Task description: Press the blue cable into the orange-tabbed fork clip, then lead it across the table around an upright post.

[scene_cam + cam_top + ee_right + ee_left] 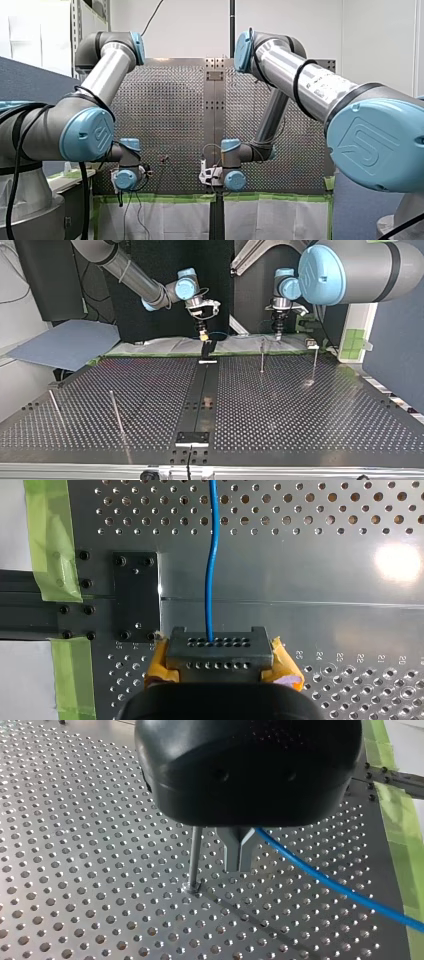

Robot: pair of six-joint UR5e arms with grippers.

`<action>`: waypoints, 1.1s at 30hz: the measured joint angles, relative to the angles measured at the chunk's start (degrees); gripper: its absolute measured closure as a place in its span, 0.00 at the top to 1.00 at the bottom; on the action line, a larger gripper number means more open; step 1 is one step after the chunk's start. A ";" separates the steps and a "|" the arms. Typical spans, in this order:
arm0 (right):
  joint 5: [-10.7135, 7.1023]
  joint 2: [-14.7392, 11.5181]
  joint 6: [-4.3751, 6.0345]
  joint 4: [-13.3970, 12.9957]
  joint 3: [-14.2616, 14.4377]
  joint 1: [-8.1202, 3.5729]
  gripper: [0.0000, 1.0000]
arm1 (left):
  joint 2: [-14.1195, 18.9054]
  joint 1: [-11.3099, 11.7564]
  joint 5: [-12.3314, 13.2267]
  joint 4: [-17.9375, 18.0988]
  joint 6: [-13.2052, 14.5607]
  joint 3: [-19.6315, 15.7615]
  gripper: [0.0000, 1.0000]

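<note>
Blue cable near upright post
Only the left wrist view shows my left pincer pressed together; cable vanishes into my right pincer, whose grip I cannot tell

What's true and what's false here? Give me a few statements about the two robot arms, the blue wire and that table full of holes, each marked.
1. A thin blue cable runs straight out ahead of my right gripper, which has yellow pads. True.
2. A slim upright metal post stands close beside my left gripper. True.
3. The blue cable is wound around that post. False: it leaves the gripper on the side away from the post and does not touch it.
4. The table is smooth wood. False: the shiny metal table is covered in rows of holes.
5. Strips of green tape lie along the table's edge. True.
</note>
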 joint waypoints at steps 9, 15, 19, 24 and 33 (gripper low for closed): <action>0.19 0.03 -0.05 0.33 -0.19 -0.36 0.00 | 0.37 0.09 0.88 -1.44 -0.87 2.11 0.00; 1.03 0.03 -0.24 0.91 -0.49 -0.86 0.00 | 0.36 0.08 1.01 -2.75 -1.55 3.67 0.00; 1.70 0.03 -0.26 1.04 -0.63 -1.41 0.00 | 0.36 0.10 1.01 -4.31 -1.90 5.07 0.00; 2.06 0.03 -0.27 1.33 -1.02 -2.06 0.00 | 0.35 0.16 1.02 -6.68 -2.01 7.40 0.00; 2.18 0.02 -0.23 2.26 -2.46 -3.23 0.00 | 0.35 0.95 1.15 -11.03 -2.56 11.14 0.00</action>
